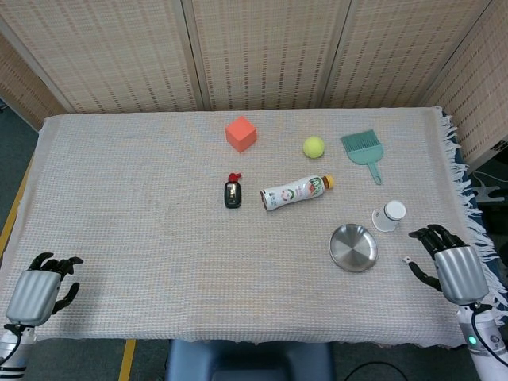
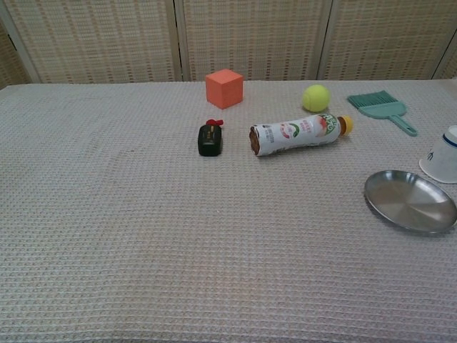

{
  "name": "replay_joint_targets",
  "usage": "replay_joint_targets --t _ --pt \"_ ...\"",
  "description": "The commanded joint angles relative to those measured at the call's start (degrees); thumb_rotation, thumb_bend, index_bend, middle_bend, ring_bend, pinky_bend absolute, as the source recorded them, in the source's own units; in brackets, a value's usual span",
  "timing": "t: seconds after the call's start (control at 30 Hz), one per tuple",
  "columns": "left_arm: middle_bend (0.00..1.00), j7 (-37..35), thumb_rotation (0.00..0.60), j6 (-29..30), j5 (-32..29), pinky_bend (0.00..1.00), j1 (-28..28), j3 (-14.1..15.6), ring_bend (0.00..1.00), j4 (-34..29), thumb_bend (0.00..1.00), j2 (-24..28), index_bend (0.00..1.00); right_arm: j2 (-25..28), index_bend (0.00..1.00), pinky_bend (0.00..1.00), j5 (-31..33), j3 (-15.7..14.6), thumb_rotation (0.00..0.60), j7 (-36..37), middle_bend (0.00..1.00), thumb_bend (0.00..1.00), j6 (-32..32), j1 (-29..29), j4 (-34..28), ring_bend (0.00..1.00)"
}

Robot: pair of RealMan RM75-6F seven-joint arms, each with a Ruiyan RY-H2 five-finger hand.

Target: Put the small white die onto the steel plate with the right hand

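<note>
The small white die (image 1: 406, 259) lies on the woven cloth just right of the round steel plate (image 1: 353, 248), which is empty. My right hand (image 1: 448, 260) hovers above the table's right edge with its dark fingers spread and nothing in it; its thumb tip looks close beside the die in the head view, but is high above the table. My left hand (image 1: 38, 287) hovers at the near left corner, fingers apart and empty. In the chest view the plate (image 2: 410, 201) shows at the right, but neither hand nor the die appears there.
A white cup (image 1: 388, 215) lies just behind the plate and the die. Farther back are a lying drink bottle (image 1: 295, 191), a small black object (image 1: 232, 193), an orange cube (image 1: 240, 133), a tennis ball (image 1: 313, 147) and a teal brush (image 1: 365, 151). The cloth's fringed edge (image 1: 468, 214) runs beside my right hand.
</note>
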Motion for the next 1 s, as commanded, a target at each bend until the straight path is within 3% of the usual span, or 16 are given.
replay_joint_targets --t 0.03,0.27,0.37,0.63,1.0 --pt "0.47 0.0 0.600 -0.8 -0.4 0.23 -0.1 0.2 0.42 0.2 0.37 0.0 0.33 -1.7 0.43 0.63 -0.5 0.1 0.600 1.9 0.48 0.13 -1.1 1.1 3.3 0.41" --pt "0.47 -0.3 0.600 -0.6 -0.6 0.23 0.0 0.0 0.42 0.0 0.37 0.2 0.33 -0.9 0.47 0.85 1.9 -0.5 0.600 0.9 0.67 0.13 -8.1 3.3 4.3 0.64" --pt "0.47 -0.7 0.600 -1.0 -0.9 0.23 -0.1 0.0 0.42 0.0 0.37 0.1 0.33 0.4 0.46 0.90 3.3 -1.4 0.600 -0.5 0.71 0.13 -12.9 4.4 4.0 0.69" --pt "0.47 -0.8 0.600 -1.3 -1.3 0.23 -0.1 0.0 0.43 0.1 0.37 0.2 0.33 4.9 0.45 0.91 8.9 -2.2 0.600 -4.6 0.72 0.17 -25.1 7.4 -0.6 0.70" --pt "0.47 -0.6 0.600 -1.4 -1.4 0.23 -0.1 0.0 0.43 0.0 0.37 0.2 0.34 4.4 0.45 0.91 12.4 -2.9 0.600 -5.2 0.72 0.25 -33.2 10.1 1.3 0.70"
